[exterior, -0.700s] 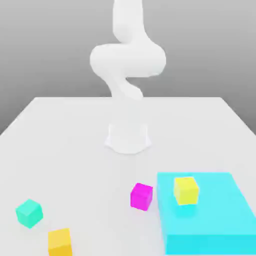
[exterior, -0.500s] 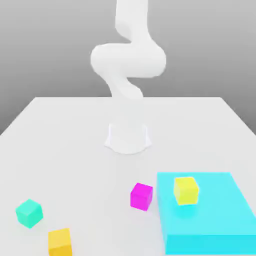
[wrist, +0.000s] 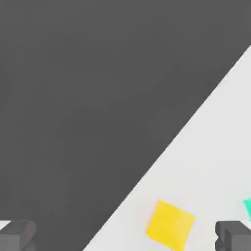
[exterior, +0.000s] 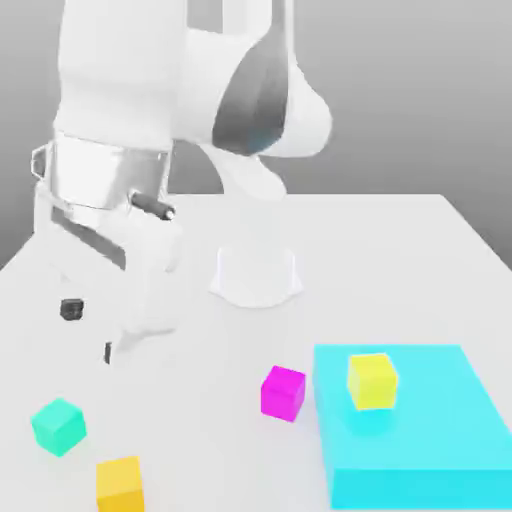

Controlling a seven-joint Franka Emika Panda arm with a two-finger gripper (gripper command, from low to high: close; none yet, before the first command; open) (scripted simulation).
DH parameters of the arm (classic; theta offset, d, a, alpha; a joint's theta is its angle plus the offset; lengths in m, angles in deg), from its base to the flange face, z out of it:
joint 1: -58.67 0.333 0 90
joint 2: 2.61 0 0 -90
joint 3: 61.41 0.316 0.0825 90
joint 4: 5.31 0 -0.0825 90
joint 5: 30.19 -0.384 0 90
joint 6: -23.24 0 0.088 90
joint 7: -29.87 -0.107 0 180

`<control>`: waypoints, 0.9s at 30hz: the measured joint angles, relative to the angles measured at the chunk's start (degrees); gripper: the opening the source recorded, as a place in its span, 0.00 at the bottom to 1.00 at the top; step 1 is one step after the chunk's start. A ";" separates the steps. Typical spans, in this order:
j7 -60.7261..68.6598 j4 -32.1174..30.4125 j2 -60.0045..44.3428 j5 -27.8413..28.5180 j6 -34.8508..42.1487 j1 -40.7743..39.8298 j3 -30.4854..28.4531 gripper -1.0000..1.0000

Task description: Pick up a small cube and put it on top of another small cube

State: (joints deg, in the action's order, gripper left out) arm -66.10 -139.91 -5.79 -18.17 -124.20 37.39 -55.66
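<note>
Spread wide and holding nothing, hand (wrist: pixel 125 235) with dark blocky fingers hangs above the matte orange-yellow small cube (exterior: pixel 120 484).

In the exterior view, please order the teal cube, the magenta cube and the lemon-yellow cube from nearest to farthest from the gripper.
Measured from the gripper at the exterior view's left:
1. teal cube, just below it, near the table's left edge.
2. magenta cube, toward the middle, beside the cyan block.
3. lemon-yellow cube, on top of the cyan block, at the right.
</note>
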 joint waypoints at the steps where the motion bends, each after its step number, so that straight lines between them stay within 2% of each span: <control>1: -1.44 -0.16 -1.94 -0.45 -0.77 -0.18 -0.18 0.50; 7: -7.41 -1.19 -13.03 -6.85 -5.57 -1.95 -0.59 0.50; 11: -8.85 0.06 -21.23 -7.14 -11.54 -1.64 -1.44 0.50; 12: -9.14 0.47 -23.32 -6.81 -13.15 -1.33 -1.83 0.00; 19: -9.29 0.57 -23.80 -6.71 -13.61 -1.25 -1.92 0.00; 23: -8.24 -0.93 -16.73 -8.08 -8.03 -2.11 -0.79 0.00; 27: -8.79 -5.13 -9.25 -10.49 -4.62 -6.08 -3.86 0.00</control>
State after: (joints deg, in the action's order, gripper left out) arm -74.89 -145.04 -15.04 -28.67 -128.83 31.31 -59.51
